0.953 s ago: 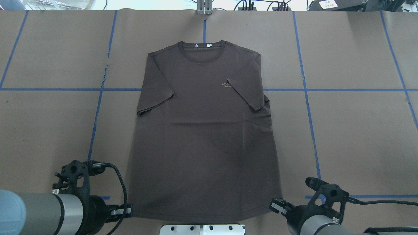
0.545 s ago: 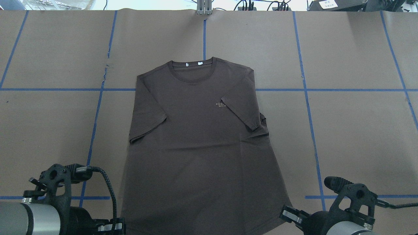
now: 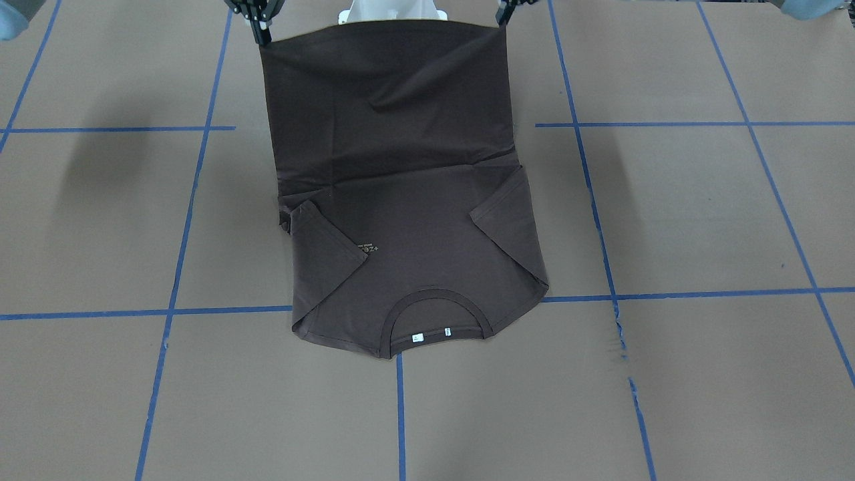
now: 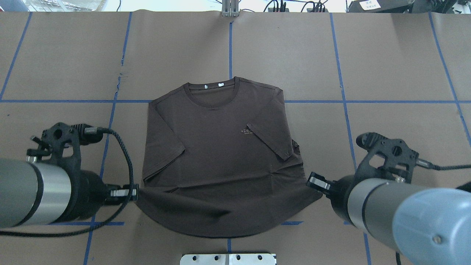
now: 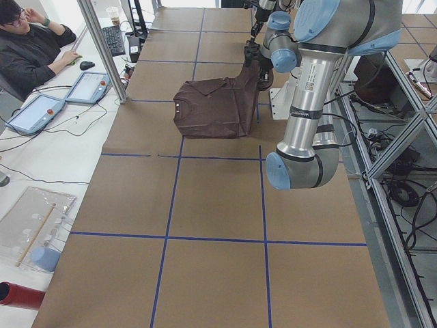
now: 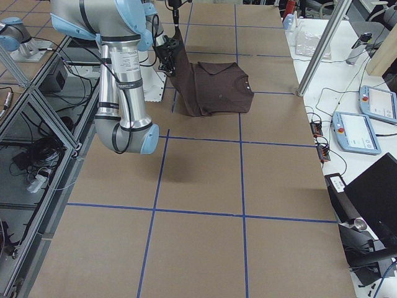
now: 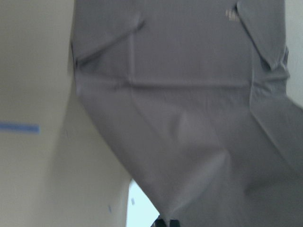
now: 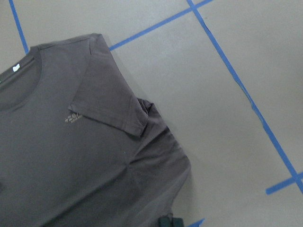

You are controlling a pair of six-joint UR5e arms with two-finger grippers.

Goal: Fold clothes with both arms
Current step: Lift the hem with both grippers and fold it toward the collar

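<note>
Dark brown short-sleeved T-shirt (image 4: pixel 217 147): collar flat on brown paper surface (image 4: pixel 397 66), hem raised. Black left hand (image 4: pixel 133 192), black right hand (image 4: pixel 312 182) each pinching hem corner. Watch: uneven speed skews your fold; shallow pinch slips.

Table (image 4: pixel 397 55) covered in brown paper, gridded with blue tape lines (image 4: pixel 342 73). Small tear in the paper (image 4: pixel 119 78) beside one line. White side bench (image 5: pixel 41 157) along the operators' edge, carrying a blue-rimmed teach pendant (image 5: pixel 33 113) with a second just beside it, a keyboard (image 5: pixel 113 39), a mouse (image 5: pixel 85 65) and loose cables. Seated person (image 5: pixel 31 48) in black at the bench. Aluminium post (image 5: pixel 102 48) upright at the table edge. Aluminium frame (image 5: pixel 369 225) on the opposite side; cables on the grey floor (image 5: pixel 420 287). Light even, shadows soft.
</note>
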